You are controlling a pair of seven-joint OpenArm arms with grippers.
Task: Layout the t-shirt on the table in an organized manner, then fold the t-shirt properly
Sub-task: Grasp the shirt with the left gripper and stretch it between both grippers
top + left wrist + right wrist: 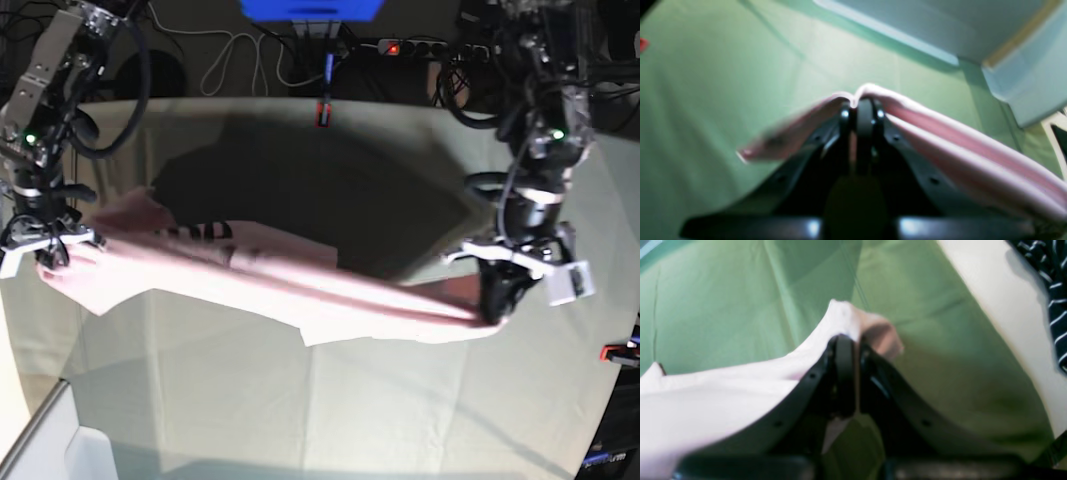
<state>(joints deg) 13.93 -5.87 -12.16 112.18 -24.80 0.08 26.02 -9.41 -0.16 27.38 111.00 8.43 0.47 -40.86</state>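
Counting what lay before you: one t-shirt (300, 285), one table (330, 410), two arms, and two red-and-black clamps seen on the table's rim, one (323, 112) at the top centre of the base view and one (620, 351) at its right edge.

The t-shirt was pale pink, with part of its black lettering showing left of centre. It was stretched as a long band across the middle of the base view, from the left edge to right of centre, with a loose flap drooping along its lower side.

Your left gripper (495, 312) stood right of centre in the base view, its forearm coming down steeply from the upper right. In the left wrist view this gripper (853, 105) had its jaws pressed together on a folded pink edge, cloth draping to both sides.

Your right gripper (48, 255) stood at the left edge of the base view, its arm descending from the upper left corner. In the right wrist view this gripper (855, 343) was clamped on a pink corner, the rest of the shirt trailing to the lower left of the frame over the green cloth.
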